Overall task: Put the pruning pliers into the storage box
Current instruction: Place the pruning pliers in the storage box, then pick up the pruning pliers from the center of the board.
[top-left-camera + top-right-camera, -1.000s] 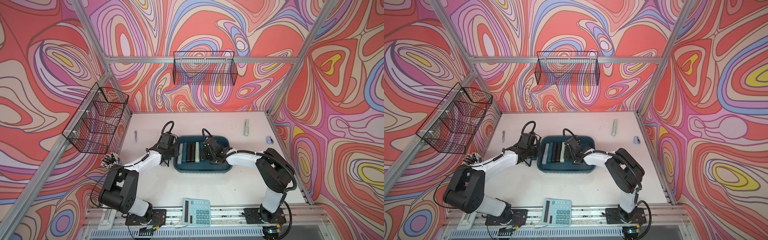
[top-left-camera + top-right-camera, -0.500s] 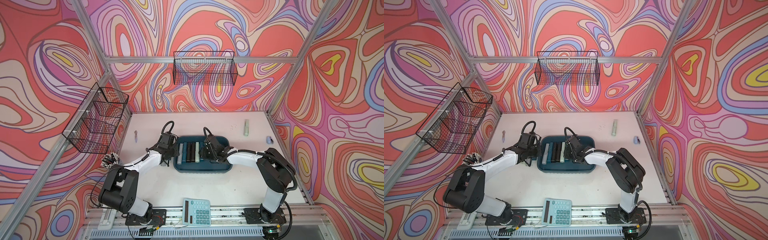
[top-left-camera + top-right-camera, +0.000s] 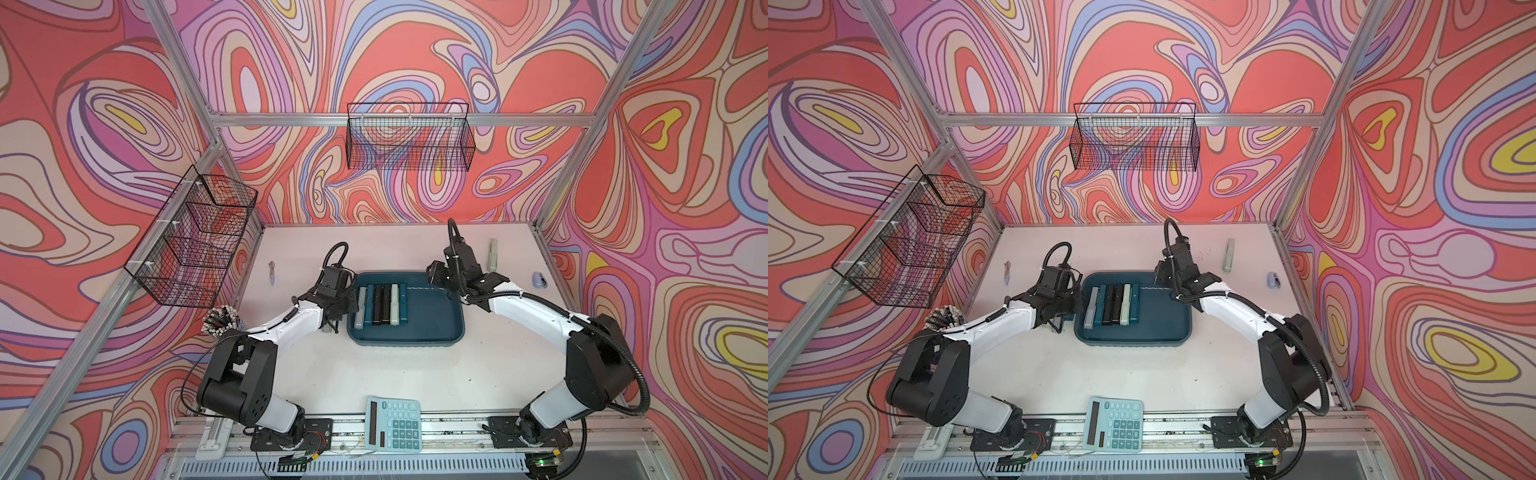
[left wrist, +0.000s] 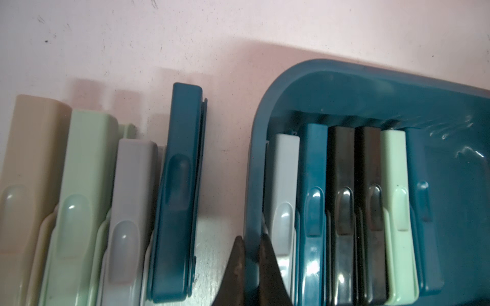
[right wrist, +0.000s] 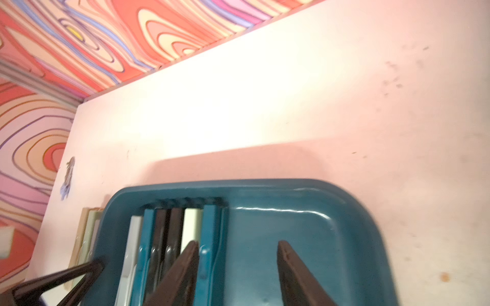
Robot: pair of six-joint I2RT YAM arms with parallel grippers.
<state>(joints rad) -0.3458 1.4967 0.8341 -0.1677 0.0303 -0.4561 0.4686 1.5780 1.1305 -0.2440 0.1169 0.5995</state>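
L hand point(image 4: 252, 246) clenched on storage box point(image 3: 432, 328) rim, one finger inside, one outside. R hand point(image 5: 237, 246) released over box, holding nothing. Six pruning pliers point(image 3: 382, 303) in a row in box's left part. Four more pliers point(image 4: 106, 198) on worktop point(image 3: 374, 374) just beside box. One pale green plier point(image 3: 493, 255) well apart, right rear.

Left wrist view: frame edge cuts off three of the four pliers point(image 4: 127, 201) beside the box point(image 4: 344, 71). In both top views, the left arm point(image 3: 291, 322) largely hides them. Lilac object point(image 3: 539, 279), frame right: too small to identify.
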